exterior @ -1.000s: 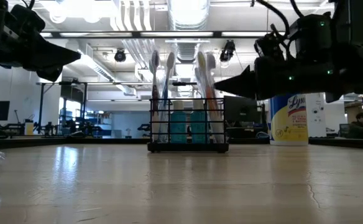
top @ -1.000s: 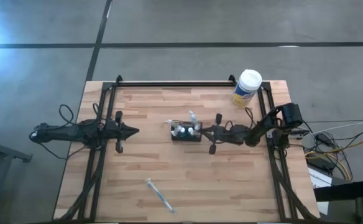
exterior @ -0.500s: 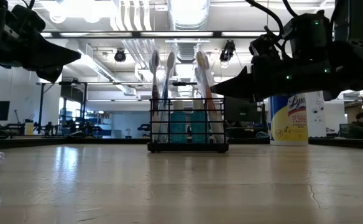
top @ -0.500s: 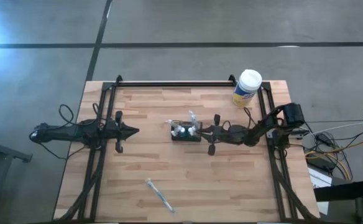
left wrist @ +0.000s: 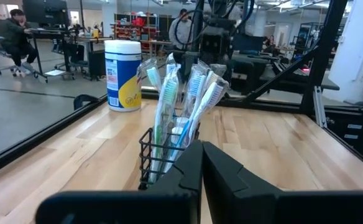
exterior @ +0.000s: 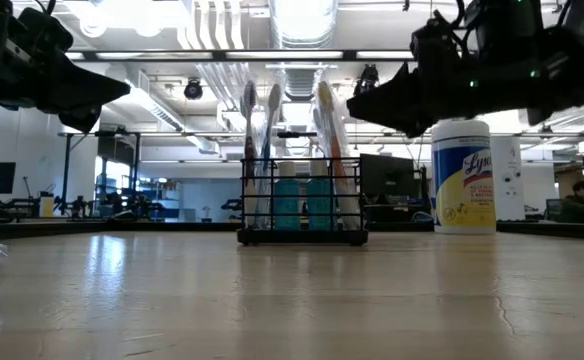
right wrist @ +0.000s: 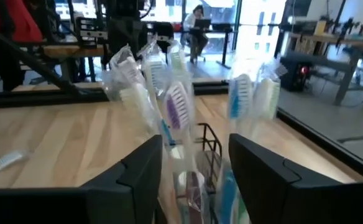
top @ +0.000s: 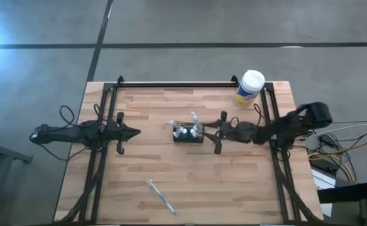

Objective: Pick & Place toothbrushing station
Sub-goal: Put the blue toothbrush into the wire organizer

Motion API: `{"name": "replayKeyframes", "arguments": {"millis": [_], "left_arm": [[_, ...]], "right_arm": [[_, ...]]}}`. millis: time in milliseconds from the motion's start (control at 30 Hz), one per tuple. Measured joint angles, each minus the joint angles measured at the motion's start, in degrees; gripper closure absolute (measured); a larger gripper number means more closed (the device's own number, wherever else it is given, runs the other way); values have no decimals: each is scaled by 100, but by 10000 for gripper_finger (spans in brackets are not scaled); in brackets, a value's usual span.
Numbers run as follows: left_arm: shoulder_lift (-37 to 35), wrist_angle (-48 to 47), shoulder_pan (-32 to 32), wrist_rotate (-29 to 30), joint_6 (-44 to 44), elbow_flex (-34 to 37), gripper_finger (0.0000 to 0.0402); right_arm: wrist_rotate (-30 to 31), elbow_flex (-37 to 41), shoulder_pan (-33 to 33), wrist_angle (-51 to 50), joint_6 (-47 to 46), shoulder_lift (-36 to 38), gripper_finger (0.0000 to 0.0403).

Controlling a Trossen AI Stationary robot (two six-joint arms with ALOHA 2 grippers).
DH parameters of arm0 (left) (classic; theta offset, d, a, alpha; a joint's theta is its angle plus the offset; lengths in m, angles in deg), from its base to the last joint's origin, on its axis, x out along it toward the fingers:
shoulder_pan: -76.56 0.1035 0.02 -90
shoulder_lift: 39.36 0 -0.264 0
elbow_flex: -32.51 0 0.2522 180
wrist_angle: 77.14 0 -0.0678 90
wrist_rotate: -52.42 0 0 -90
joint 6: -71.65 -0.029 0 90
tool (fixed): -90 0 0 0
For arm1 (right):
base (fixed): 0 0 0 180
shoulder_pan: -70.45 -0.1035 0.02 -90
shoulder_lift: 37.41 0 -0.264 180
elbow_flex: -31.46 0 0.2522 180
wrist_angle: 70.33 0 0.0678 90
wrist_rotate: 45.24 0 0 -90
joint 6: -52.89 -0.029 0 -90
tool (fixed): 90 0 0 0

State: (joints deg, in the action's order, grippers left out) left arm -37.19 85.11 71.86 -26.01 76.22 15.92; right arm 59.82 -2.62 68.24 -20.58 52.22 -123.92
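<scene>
The black wire-mesh basket (top: 188, 134) of the toothbrushing station stands on its base at the table's middle. Several toothbrushes (exterior: 324, 110) stand upright in it, along with two white-capped teal bottles (exterior: 302, 200). My right gripper (top: 204, 132) is open just right of the basket, up at the height of the brush heads (right wrist: 178, 106). In the right wrist view its fingers (right wrist: 141, 180) stand on either side of the brushes, short of them. My left gripper (top: 137, 132) hovers shut to the left of the basket (left wrist: 163, 155), pointing at it.
A white-lidded, yellow-labelled canister (top: 251, 88) stands at the far right of the table. A loose wrapped toothbrush (top: 160, 197) lies near the front edge. Black frame rails (top: 171, 84) run along the table's far side and both ends. People sit in the room behind.
My right gripper has opened and risen from mid-height beside the basket to the level of the brush heads. One toothbrush on the basket's right side now leans more than it did. The basket has stayed in place.
</scene>
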Motion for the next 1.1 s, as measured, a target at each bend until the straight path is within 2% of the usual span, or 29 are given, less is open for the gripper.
{"name": "replayKeyframes", "arguments": {"millis": [200,300,433,567,767,967,1100], "left_arm": [[0,-2,1,2,-16,2,390],[0,-4,-1,2,-21,4,390],[1,-7,-1,7,-21,3,390],[2,-44,-1,2,69,-13,390],[5,-51,0,-11,421,-13,390],[15,-99,1,-23,706,-28,390],[15,-113,1,-75,906,-31,390]], "right_arm": [[111,-477,-512,-1784,-343,883,220],[626,-1096,-1078,-3043,-395,1003,227],[1300,-2141,-1776,-4567,-814,722,238],[1429,-3187,-2130,-5554,-1612,81,250],[1310,-4840,-2366,-6260,-2261,-1252,264],[591,-6655,-2421,-6497,-2647,-2808,272],[504,-7964,-2374,-7398,-3494,-3793,268]]}}
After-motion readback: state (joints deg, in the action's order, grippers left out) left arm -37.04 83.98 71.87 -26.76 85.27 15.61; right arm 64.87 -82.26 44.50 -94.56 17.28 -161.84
